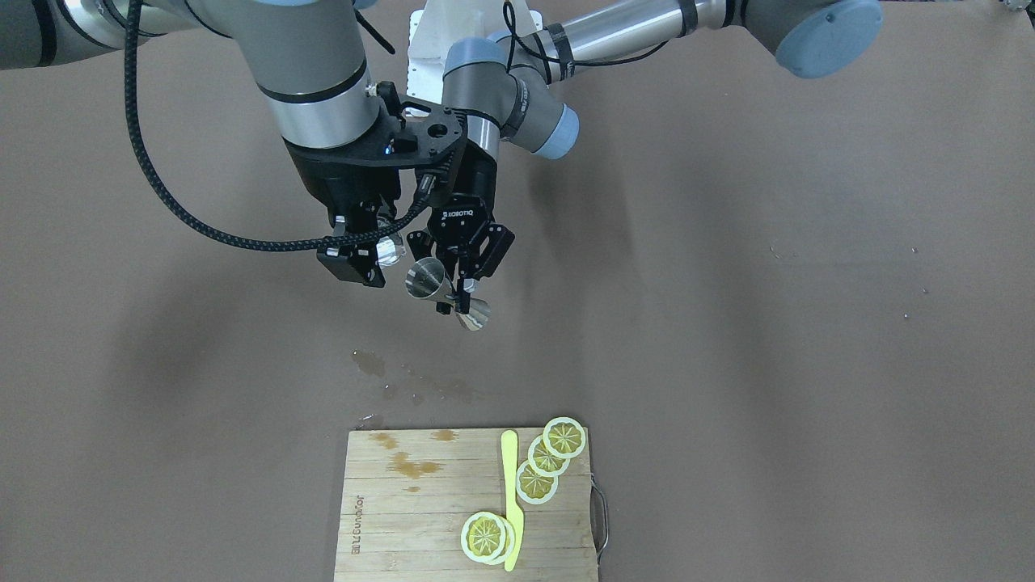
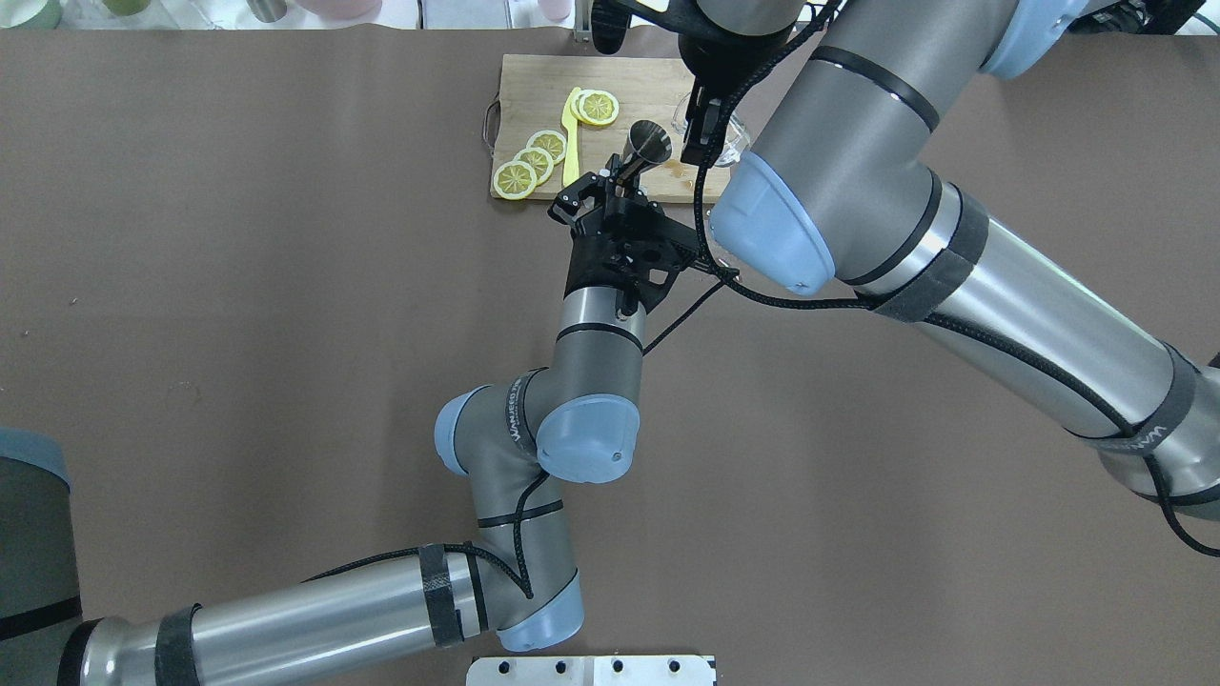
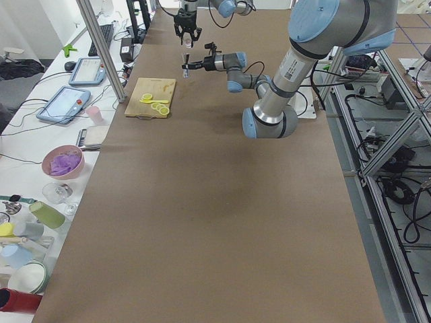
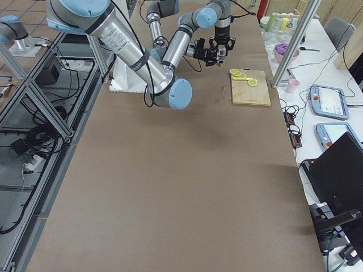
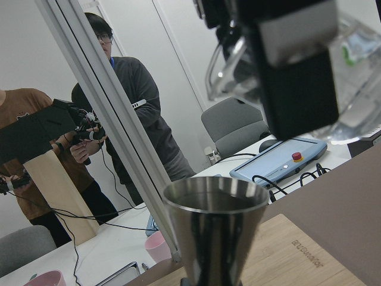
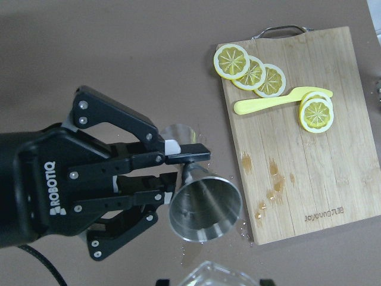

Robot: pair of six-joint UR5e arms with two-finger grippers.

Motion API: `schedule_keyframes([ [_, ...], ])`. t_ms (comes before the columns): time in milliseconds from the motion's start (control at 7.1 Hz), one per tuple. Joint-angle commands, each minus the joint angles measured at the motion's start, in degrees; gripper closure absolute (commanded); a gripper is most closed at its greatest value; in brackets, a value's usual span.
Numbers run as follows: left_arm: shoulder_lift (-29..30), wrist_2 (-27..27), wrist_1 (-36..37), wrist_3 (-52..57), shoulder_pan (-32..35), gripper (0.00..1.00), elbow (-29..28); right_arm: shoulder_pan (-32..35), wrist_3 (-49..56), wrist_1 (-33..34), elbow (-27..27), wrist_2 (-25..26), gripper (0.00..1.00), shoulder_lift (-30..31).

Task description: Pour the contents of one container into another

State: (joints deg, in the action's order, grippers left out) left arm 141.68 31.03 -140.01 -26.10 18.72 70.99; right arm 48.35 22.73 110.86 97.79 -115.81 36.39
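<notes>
Up in the air above the brown table (image 1: 728,323), the steel measuring cup (image 6: 205,205) is held by its narrow waist, with its wide mouth facing upward. The left gripper (image 1: 462,284) is clamped on that waist, one finger on each side. The cup hangs over bare tabletop, just off the robot-side edge of the cutting board (image 6: 321,179).

Just above and beside the cup's mouth is a clear glass (image 5: 357,89), pinched between the fingers of the right gripper (image 1: 373,252). The glass and the cup are close together, but the pictures do not show whether they touch. Whether there is liquid in either one cannot be made out.

Small wet patches (image 1: 370,364) lie on the table between the cup and the board, and darker stains (image 6: 271,173) mark the near part of the board itself. Farther along the board lie lemon slices (image 6: 250,71): three overlapping in a row and more stacked apart from them. A yellow knife (image 6: 280,101) lies between the two groups. Beyond the table, the left wrist view shows two people standing beside a metal post.
</notes>
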Motion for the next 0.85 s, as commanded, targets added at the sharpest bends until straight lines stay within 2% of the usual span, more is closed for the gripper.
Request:
schedule_keyframes([
  [0, 0.00, 0.00, 0.00, 0.00, 0.00, 1.00, 0.11, -0.01, 0.83, 3.74, 0.38, 0.32, 1.00, -0.44],
  [141, 0.00, 0.00, 0.00, 0.00, 0.00, 1.00, 0.11, -0.01, 0.92, 5.83, 0.47, 1.71, 1.00, -0.70],
  [704, 0.00, 0.00, 0.09, 0.09, 0.09, 1.00, 0.11, -0.01, 2.85, 7.88, -1.63, 2.16, 1.00, -3.86],
])
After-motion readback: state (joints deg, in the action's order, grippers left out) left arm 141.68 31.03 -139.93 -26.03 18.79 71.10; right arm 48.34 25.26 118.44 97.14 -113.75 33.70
